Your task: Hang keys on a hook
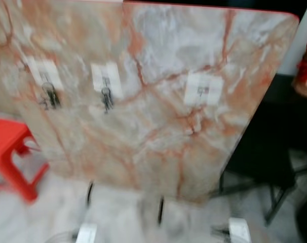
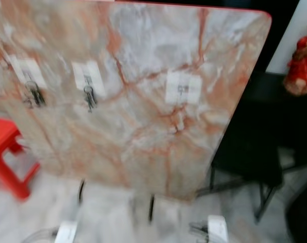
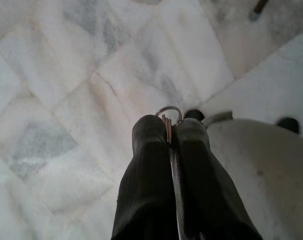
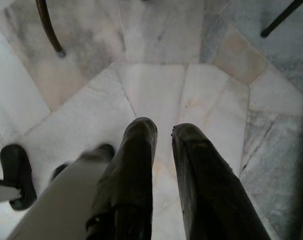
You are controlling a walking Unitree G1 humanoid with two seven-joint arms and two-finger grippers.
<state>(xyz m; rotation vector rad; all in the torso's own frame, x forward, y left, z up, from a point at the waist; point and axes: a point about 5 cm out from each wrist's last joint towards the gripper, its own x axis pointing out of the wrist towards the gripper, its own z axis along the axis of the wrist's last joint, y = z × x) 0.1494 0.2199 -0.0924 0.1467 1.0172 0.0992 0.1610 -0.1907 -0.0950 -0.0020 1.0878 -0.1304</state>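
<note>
A tilted pink-veined marble board (image 1: pixel 158 45) stands before me with three white stick-on hooks. The left hook (image 1: pixel 48 76) and the middle hook (image 1: pixel 106 83) each carry something dark and metallic hanging down. Nothing hangs from the right hook (image 1: pixel 203 89). In the left wrist view my left gripper (image 3: pixel 169 125) is shut on a thin set of keys, and their ring (image 3: pixel 169 110) pokes out past the fingertips above the marble floor. My right gripper (image 4: pixel 164 127) hangs over the floor, slightly open, with nothing between its fingers.
A red plastic stool (image 1: pixel 11 152) stands at the left of the board. A black folding chair (image 1: pixel 267 152) and a red figure (image 1: pixel 306 68) are at the right. The board rests on thin dark legs (image 1: pixel 161 210) over pale marble tiles.
</note>
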